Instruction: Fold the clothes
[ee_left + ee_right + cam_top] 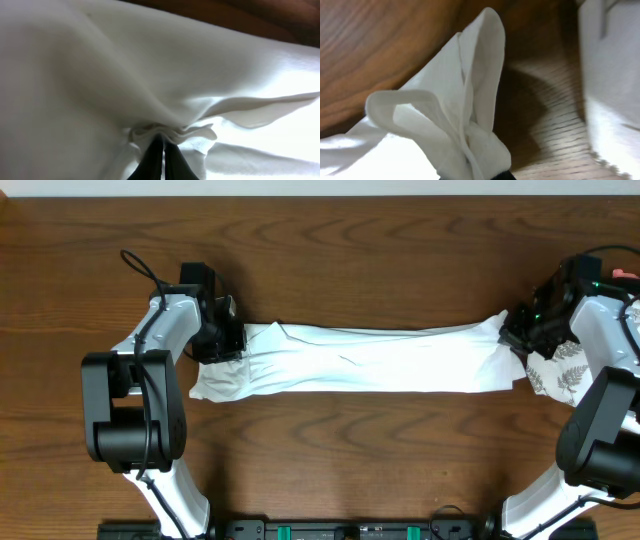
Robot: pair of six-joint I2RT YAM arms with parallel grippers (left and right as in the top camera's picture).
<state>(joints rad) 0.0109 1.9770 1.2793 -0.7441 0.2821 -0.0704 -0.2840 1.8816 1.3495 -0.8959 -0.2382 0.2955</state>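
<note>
**First speaker:** Where does the white T-shirt [370, 360] lie, and what has hold of it?

**Second speaker:** It stretches as a long, narrow band across the middle of the wooden table [350, 240], and looks already doubled lengthwise. The left gripper [225, 340] pinches the shirt's left end and the right gripper [515, 330] pinches its right end. Both sets of jaws are closed tight on bunched cloth. In the left wrist view the dark fingers [152, 161] meet with a gathered hem between them. In the right wrist view a loop of fabric rises from the closed tips.

**First speaker:** Which step is this?

**Second speaker:** Probably the lead-up to the cross fold — the band is drawn out straight, still to be halved end to end.

**First speaker:** What does the next move call for?

**Second speaker:** Likely the left gripper lets go and the shirt is drawn to the right, still stretched out. A leaf-printed cloth [560, 370] lies just beside the shirt's right end — the pull should steer clear of it.
</note>
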